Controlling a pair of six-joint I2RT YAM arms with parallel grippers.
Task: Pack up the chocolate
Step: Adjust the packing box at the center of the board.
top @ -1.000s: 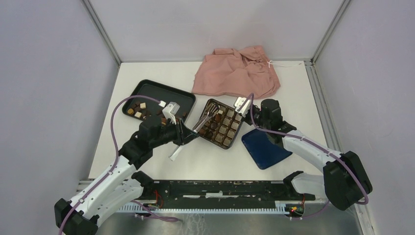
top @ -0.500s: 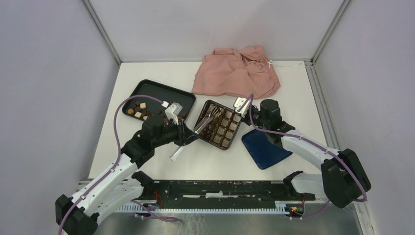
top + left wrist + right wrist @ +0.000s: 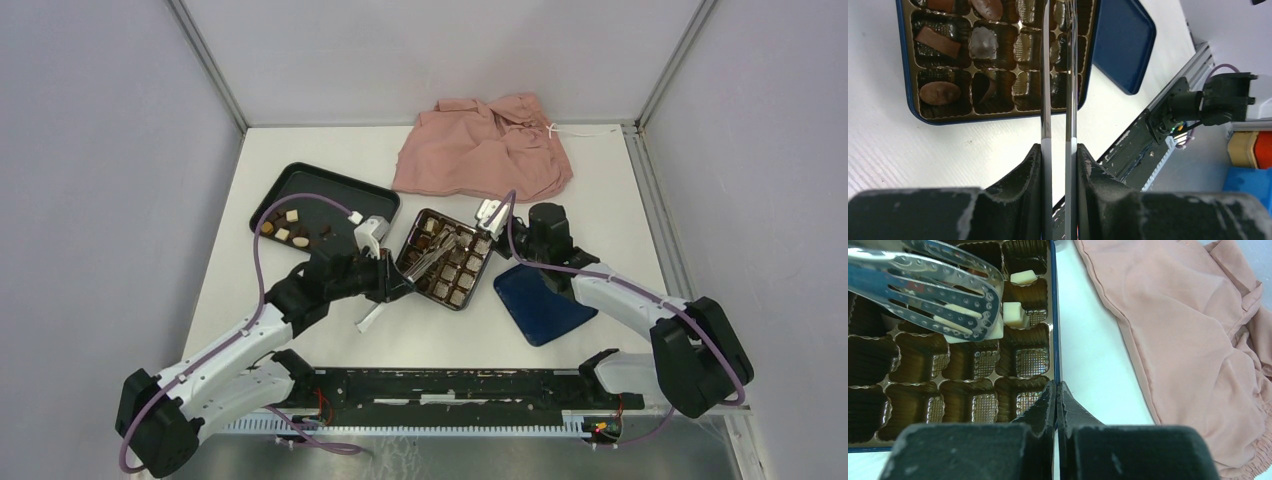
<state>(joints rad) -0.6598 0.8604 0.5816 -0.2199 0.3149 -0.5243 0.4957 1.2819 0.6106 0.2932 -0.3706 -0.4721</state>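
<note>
Chocolate (image 3: 285, 228) lies loose in the black tray (image 3: 320, 185) at the counter's (image 3: 330, 335) left, and more fills cells of the box (image 3: 1053, 315). The left gripper (image 3: 1058, 155) has its jaws clamped on tongs (image 3: 938, 290), whose tips hold a white piece (image 3: 997, 330) over the box (the placing step, I judge). The right gripper (image 3: 1057, 390) pinches the box's rim, jaws together. Next: lower to an empty cell, ease the tongs apart, release cleanly.

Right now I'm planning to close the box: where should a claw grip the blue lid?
Pinch the blue lid at its near edge, coming from above: it lies flat on the table, and the right arm probably blocks its far side.
</note>
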